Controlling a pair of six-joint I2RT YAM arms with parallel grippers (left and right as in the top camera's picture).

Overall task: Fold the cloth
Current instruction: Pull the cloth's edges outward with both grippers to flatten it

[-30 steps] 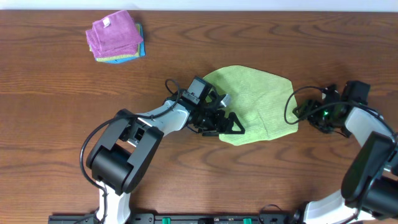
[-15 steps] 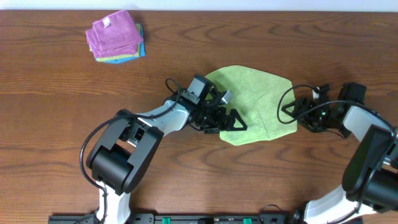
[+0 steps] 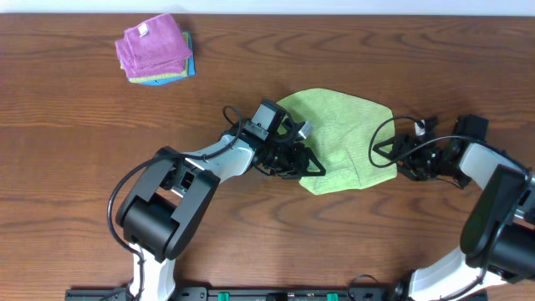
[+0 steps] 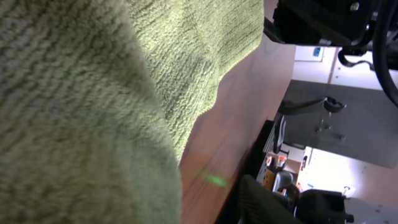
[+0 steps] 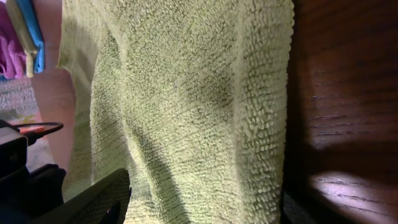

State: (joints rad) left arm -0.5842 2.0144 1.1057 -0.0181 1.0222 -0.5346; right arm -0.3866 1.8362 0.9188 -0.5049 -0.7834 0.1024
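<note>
L gripper (image 3: pixel 307 163) at lime-green cloth (image 3: pixel 347 125) lower-left edge, can't tell if clamped. R gripper (image 3: pixel 383 151) jaws apart, straddling right edge on table (image 3: pixel 84 167).

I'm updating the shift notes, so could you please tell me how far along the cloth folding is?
Done: this cloth not folded yet; the cloth lies spread out on the table. In hand: the left gripper sits at its near left edge, grip unclear, and the right gripper stands open at its right edge. Left: lift an edge, bring it across and lay it down.
</note>
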